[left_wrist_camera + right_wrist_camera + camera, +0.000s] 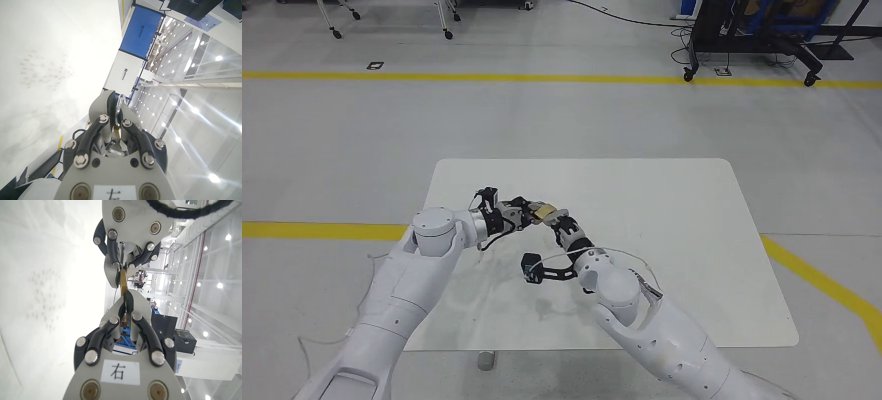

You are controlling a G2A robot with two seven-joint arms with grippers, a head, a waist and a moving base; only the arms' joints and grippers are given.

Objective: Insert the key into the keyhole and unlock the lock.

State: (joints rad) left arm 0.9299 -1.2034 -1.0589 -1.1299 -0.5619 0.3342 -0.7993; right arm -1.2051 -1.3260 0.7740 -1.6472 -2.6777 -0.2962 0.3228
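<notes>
Over the middle of the white table (pixel 672 200) the two arms meet. My left gripper (pixel 525 212) is shut on a small brass padlock (pixel 545 211). In the left wrist view its silver shackle (pixel 121 100) lies between the fingers and the brass body sticks out past the fingertips. My right gripper (pixel 126 296) is shut, its tips right against the free end of the padlock (pixel 123 281). The key is pinched between its black pads and almost wholly hidden. The left gripper (pixel 121 273) faces it from the other side.
Both grippers hang a little above the tabletop, which has faint smudges (pixel 45 298). A black cable bracket (pixel 534 268) sticks out from the right wrist. A small grey object (pixel 485 360) sits at the table's near edge.
</notes>
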